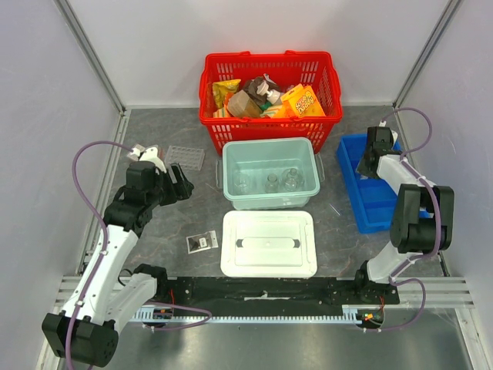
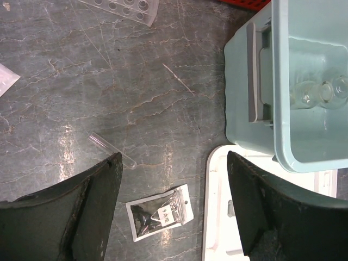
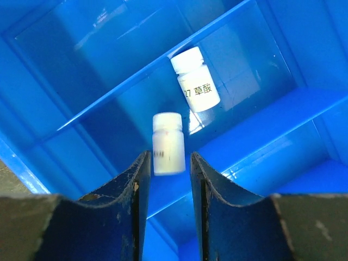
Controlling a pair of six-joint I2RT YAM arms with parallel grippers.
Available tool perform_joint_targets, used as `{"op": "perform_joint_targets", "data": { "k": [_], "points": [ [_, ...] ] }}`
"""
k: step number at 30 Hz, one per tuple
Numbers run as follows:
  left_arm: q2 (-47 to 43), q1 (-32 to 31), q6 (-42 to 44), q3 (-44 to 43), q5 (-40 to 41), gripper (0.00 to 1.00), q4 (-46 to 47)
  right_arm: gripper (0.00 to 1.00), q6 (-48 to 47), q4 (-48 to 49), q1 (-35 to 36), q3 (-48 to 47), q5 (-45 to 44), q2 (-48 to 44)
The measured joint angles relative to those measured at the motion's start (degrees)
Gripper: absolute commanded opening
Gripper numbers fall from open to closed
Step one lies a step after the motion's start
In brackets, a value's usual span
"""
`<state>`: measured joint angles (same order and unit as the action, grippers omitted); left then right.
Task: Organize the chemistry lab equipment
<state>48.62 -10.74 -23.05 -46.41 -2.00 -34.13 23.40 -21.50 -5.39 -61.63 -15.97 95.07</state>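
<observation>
Well — flasks (image 1: 271,183) in teal bin (image 1: 229,156).

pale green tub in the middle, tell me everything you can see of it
The tub is a rectangular, open-topped box of pale green, plastic-looking material with a flared rim and a grey latch at each short end. It sits upright on the table, just in front of the red basket, with its white lid lying flat just nearer the arms. Three clear flasks stand inside.

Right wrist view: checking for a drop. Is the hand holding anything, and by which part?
Seemingly nothing: the blurred white vial sits at the right hand's fingertips, with gaps on both sides.
</observation>
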Motion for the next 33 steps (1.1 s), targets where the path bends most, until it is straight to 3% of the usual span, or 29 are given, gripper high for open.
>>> {"op": "perform_joint_targets", "data": {
  "k": [8,18,33],
  "points": [
    [-0.02,0.00,0.00,0.15,-0.07,0.82,0.09,0.46,-1.40,-1.77,-0.02,-0.48,1.03,-1.51],
    [-0.02,0.00,0.00,0.52,-0.24,0.81,0.48,0.52,-7.02,-5.31,2.43,-2.69,8.55,-9.53],
    [-0.70,0.00,0.00,0.87,-2.75,0.80,1.29,0.47,-14.71,-10.47,12.35,1.51,13.92,-15.47]
  ]
}}
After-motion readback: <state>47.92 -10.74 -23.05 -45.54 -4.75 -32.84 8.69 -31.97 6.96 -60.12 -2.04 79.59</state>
